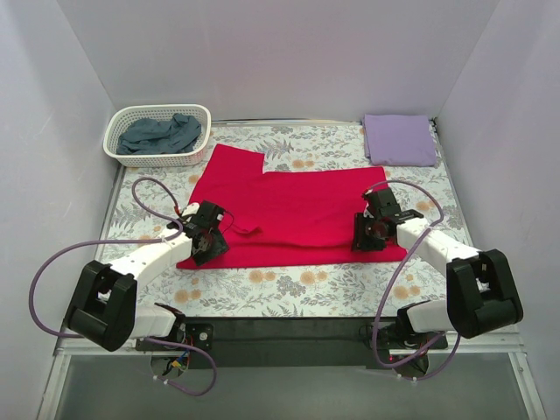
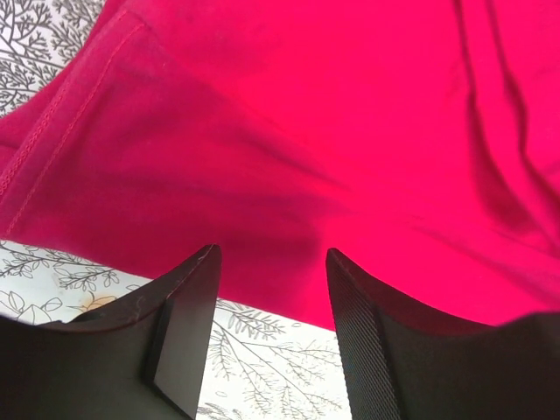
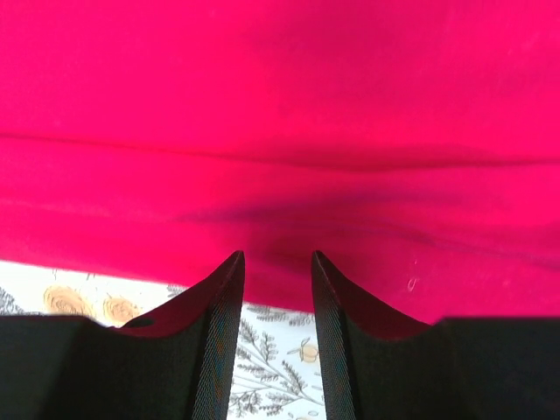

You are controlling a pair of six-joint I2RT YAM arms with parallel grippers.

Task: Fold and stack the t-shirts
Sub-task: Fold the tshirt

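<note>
While the left end effector [image 2: 271, 254] and right end effector [image 3: 277, 255] stand part open, nothing pinched, at the near hem of the red t-shirt [image 1: 297, 206] spread on the worktop [image 1: 289, 284] just ahead, the step looks to be gripping that hem to fold. Next, I judge, both must close together and carry it forward. Three t-shirts: this one, a blue-grey t-shirt [image 1: 162, 134] in the one basket [image 1: 114, 133] far ahead of the left, a folded lavender t-shirt [image 1: 400, 138] far ahead of the right.

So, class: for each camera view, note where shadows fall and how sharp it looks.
Top external: soft, even light, sharp throughout. Left wrist: dark shadow on the red t-shirt just ahead of the fingers. Right wrist: a similar shadow patch, its weave lost in saturated red.
</note>
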